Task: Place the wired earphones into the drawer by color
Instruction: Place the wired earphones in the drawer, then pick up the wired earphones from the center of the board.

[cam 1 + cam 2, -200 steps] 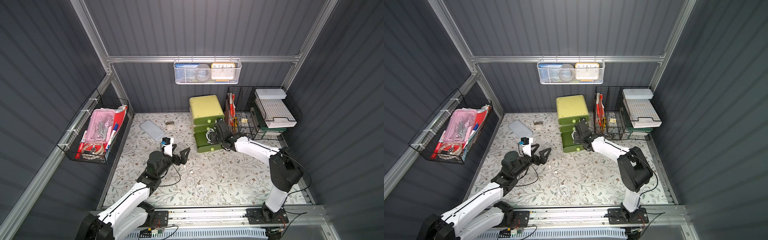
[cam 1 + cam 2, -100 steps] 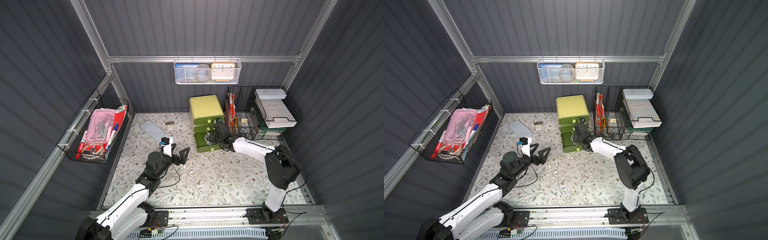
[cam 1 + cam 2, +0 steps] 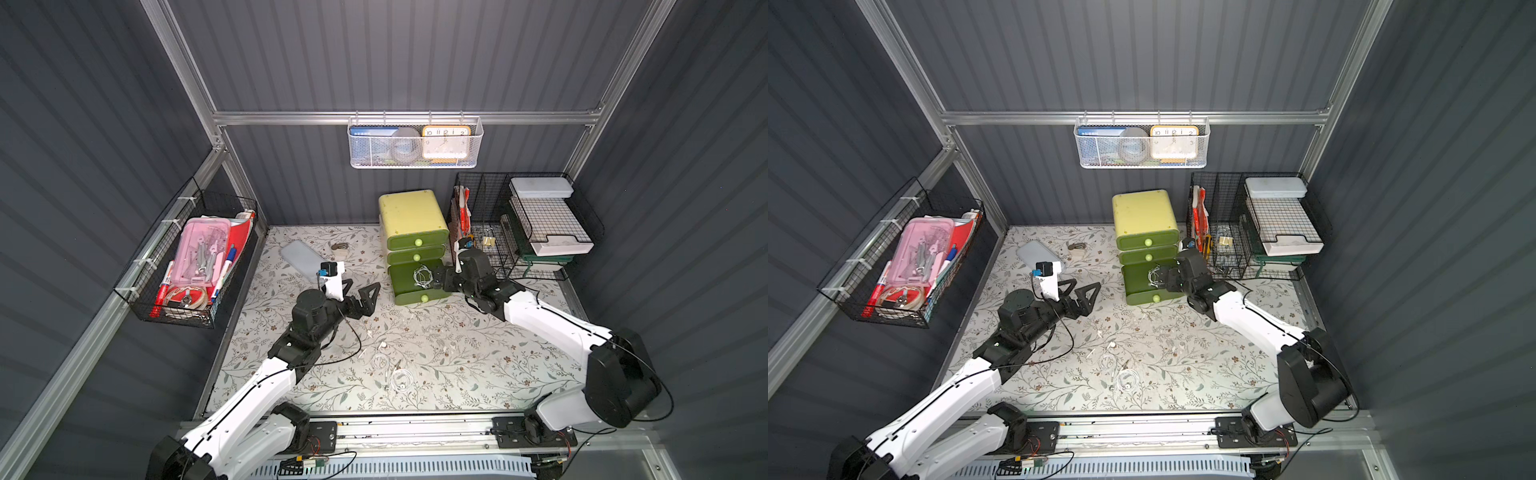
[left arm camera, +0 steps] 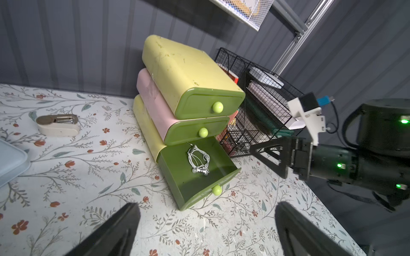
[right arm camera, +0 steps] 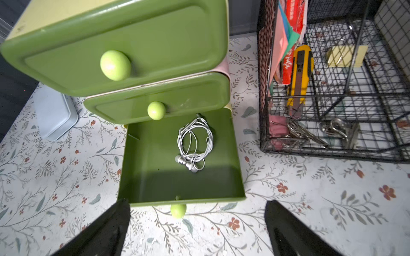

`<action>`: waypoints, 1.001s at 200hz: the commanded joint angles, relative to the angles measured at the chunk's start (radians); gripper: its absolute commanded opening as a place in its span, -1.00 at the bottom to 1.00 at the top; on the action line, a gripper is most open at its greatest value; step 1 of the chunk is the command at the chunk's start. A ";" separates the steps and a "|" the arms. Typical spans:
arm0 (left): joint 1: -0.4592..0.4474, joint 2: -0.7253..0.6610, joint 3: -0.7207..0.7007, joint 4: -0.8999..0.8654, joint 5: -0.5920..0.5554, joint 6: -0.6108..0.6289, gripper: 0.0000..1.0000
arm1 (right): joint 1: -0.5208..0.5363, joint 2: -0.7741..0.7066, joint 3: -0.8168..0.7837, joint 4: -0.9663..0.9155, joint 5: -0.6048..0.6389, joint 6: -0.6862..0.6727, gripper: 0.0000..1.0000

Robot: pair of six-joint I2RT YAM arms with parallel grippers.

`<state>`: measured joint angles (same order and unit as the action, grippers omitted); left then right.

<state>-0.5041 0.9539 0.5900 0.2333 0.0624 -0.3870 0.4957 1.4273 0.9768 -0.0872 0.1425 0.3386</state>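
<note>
Right gripper (image 5: pixel 196 205) is released: jaws spread wide, nothing between them, hanging just in front of the pulled-out bottom drawer (image 5: pixel 153 172) of the green drawer unit (image 3: pixel 409 212). One coil of white earphones (image 5: pixel 194 144) lies on that drawer's floor toward the back, clear of both fingers, earbuds toward the drawer front. Top and middle drawers are shut. Left gripper (image 3: pixel 360 291) is also released, jaws wide and empty, hovering over the floral mat (image 3: pixel 457 357) on the left arm's side of the unit, its camera looking at the open drawer. More white earphones (image 3: pixel 400 379) lie loose on the mat near its front edge, between the two arms and well apart from the unit. Black wire rack (image 3: pixel 482 249) stands just beside the unit on the right arm's side. A pale lidded box (image 3: pixel 301 257) and a small stapler (image 4: pixel 57 126) lie on the mat toward the back wall.
</note>
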 commanded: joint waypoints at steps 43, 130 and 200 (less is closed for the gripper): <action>-0.173 0.141 0.134 -0.236 -0.161 -0.167 0.99 | -0.083 -0.209 -0.202 0.016 -0.178 -0.014 0.98; -0.370 0.272 0.254 -0.527 -0.248 -0.371 0.98 | -0.140 -0.308 -0.296 0.082 -0.229 0.073 0.98; -0.468 0.383 0.289 -0.678 -0.287 -0.436 0.97 | -0.140 -0.377 -0.386 0.166 -0.154 0.098 0.93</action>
<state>-0.9543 1.3056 0.8490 -0.3508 -0.1963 -0.7914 0.3588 1.0584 0.6281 0.0181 -0.0360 0.4198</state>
